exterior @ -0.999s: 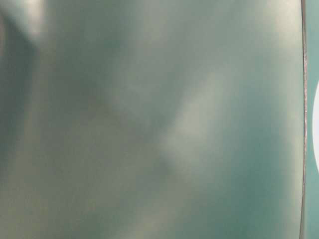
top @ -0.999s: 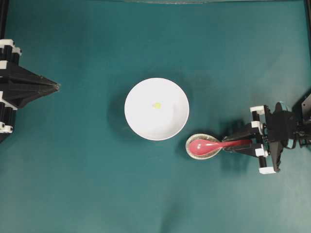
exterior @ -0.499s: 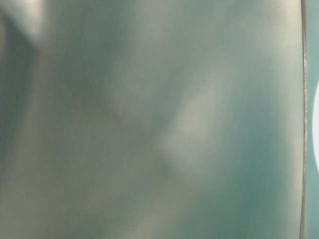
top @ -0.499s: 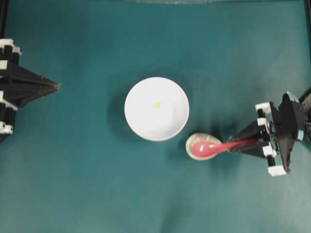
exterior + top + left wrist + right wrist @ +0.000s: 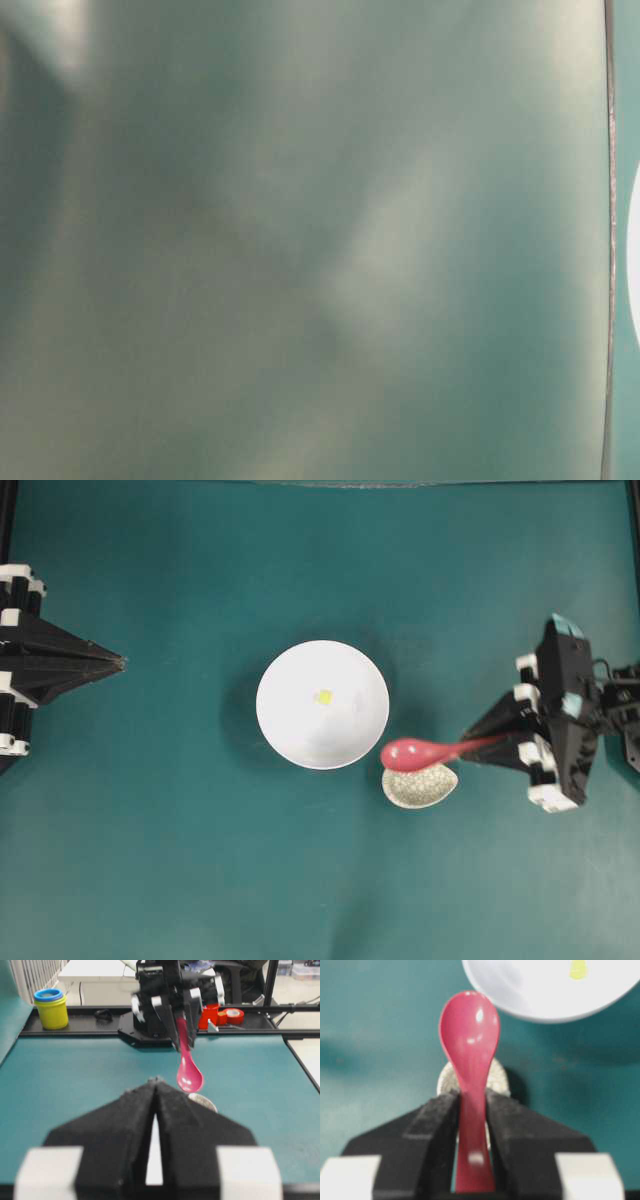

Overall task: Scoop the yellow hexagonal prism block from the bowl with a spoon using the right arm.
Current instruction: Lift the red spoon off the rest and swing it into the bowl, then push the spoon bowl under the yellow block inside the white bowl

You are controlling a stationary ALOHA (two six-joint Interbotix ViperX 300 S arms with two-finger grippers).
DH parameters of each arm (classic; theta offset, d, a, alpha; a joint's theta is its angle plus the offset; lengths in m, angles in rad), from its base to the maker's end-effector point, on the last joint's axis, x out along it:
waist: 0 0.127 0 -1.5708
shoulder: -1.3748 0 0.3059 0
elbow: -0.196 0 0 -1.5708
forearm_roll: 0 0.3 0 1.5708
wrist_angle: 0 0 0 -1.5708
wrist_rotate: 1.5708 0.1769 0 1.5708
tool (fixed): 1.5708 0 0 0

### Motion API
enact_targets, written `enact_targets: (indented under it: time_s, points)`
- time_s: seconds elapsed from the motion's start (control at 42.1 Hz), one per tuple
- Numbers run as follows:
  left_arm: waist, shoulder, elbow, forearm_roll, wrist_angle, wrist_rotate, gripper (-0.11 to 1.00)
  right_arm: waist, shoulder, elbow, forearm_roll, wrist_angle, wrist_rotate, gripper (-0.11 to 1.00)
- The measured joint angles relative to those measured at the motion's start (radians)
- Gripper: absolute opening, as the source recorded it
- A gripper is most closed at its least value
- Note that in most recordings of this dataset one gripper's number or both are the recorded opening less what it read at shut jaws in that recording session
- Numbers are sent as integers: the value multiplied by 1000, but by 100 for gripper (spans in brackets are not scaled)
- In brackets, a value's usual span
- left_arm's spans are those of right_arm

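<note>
Right now we see the right gripper (image 5: 471, 1110) clamped on the pink-red spoon (image 5: 418, 751) handle, spoon raised over the speckled spoon rest (image 5: 420, 785) beside the white bowl (image 5: 300, 730); yellow hexagonal prism block (image 5: 324, 696) inside the bowl; left gripper (image 5: 156, 1091) closed, well beyond the bowl.

Both arms are matt black. The left arm's claw (image 5: 118, 662) is a long black wedge tapering to a fine point, backed by white blocks. The right arm's claw (image 5: 470, 748) is a matching black wedge with white square fittings, teal tabs and thin black cables behind. Up close, its fingers (image 5: 435, 1125) look coarse and grainy.
</note>
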Motion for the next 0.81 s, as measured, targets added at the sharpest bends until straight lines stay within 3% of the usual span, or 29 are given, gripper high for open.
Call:
enact_targets:
  time_s: [0.357, 0.571, 0.808]
  points:
    - [0, 0, 0, 2, 15, 0, 0, -147, 91, -247, -63, 356, 3, 22]
    - [0, 0, 0, 3, 17, 0, 0, -195, 207, -357, -87, 456, 5, 22]
    - [0, 0, 0, 3, 17, 0, 0, -198, 322, -459, -109, 540, 14, 22]
